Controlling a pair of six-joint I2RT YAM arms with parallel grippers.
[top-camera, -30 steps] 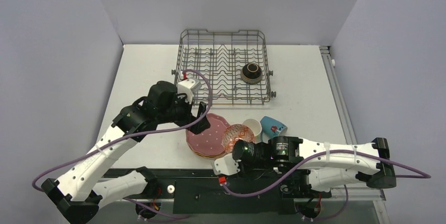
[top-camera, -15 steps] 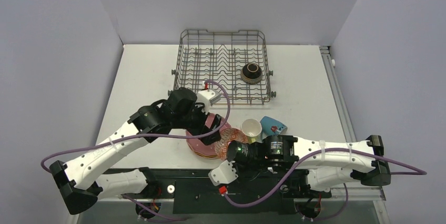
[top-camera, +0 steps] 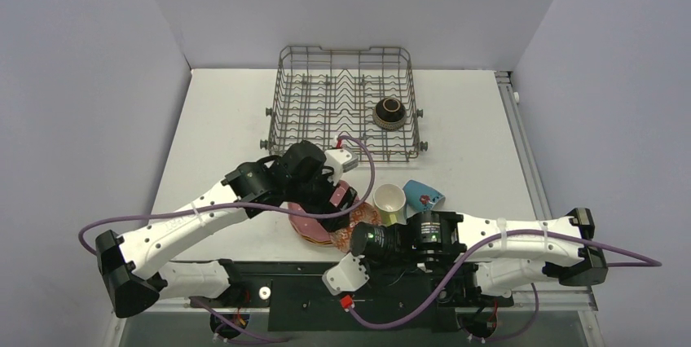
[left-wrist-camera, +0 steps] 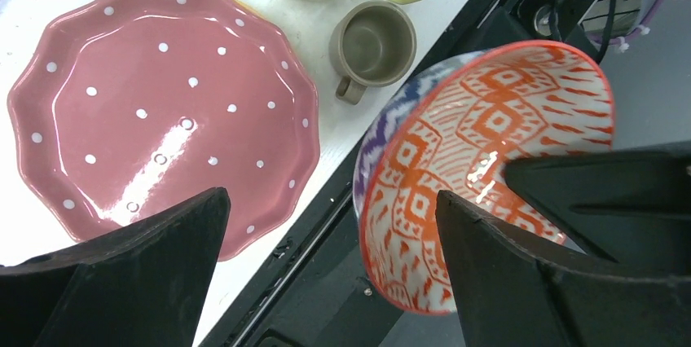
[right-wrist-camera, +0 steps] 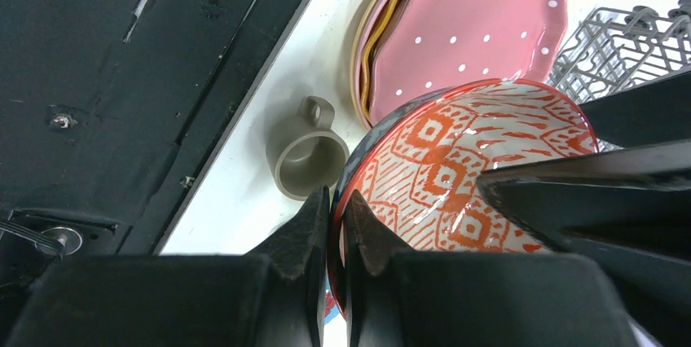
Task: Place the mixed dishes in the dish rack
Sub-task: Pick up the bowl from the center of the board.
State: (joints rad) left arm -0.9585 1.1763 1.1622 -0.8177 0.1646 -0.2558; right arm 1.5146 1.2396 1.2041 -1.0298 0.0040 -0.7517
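My right gripper (right-wrist-camera: 336,200) is shut on the rim of the red-patterned bowl (right-wrist-camera: 456,168), holding it tilted above the table's front edge. The left gripper (left-wrist-camera: 326,270) stands open at the same bowl (left-wrist-camera: 481,151): the bowl's rim shows between its fingers, and one finger (left-wrist-camera: 538,282) lies in front of the bowl's inside. In the top view both grippers meet at the bowl (top-camera: 364,215). The stack of dotted plates (top-camera: 308,229) has the pink plate (left-wrist-camera: 163,111) on top. The dish rack (top-camera: 346,78) stands behind, with a dark brown bowl (top-camera: 389,113) in it.
A yellow mug (top-camera: 389,200) and a blue mug (top-camera: 425,195) lie right of the plates. A small grey-olive mug (left-wrist-camera: 373,41) stands by the table's front edge, close to the held bowl. The black rail (top-camera: 310,290) runs along the front.
My left arm has swung right and toward the front, from beside the rack, over the plates, to the bowl. The right arm has drawn the bowl slightly left and nearer.
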